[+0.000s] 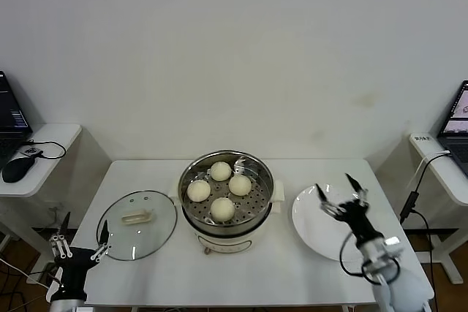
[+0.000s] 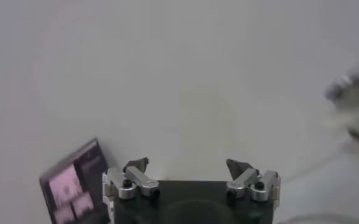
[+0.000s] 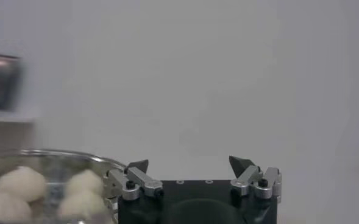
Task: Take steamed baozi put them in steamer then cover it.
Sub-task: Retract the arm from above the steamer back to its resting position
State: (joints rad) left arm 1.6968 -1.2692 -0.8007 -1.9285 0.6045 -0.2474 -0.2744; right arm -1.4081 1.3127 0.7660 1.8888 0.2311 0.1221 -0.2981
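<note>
Several cream-white baozi (image 1: 221,171) lie on the perforated tray inside the steel steamer (image 1: 189,213) at the table's centre, which stands uncovered. The glass cover (image 1: 157,235) with its cream bar handle lies flat on the table left of the steamer. My left gripper (image 1: 84,223) is open at the table's front left corner, beside the cover and apart from it. It holds nothing in the left wrist view (image 2: 187,162). My right gripper (image 1: 333,183) is open over the white plate, right of the steamer. The right wrist view shows its open gripper (image 3: 188,162), with baozi (image 3: 17,182) and the steamer rim (image 3: 75,157) off to one side.
A flat white plate (image 1: 311,228) lies right of the steamer. A side table on the left carries a black mouse (image 1: 14,169). Another on the right holds a laptop (image 1: 457,118) and a hanging cable. A laptop screen (image 2: 75,189) shows in the left wrist view.
</note>
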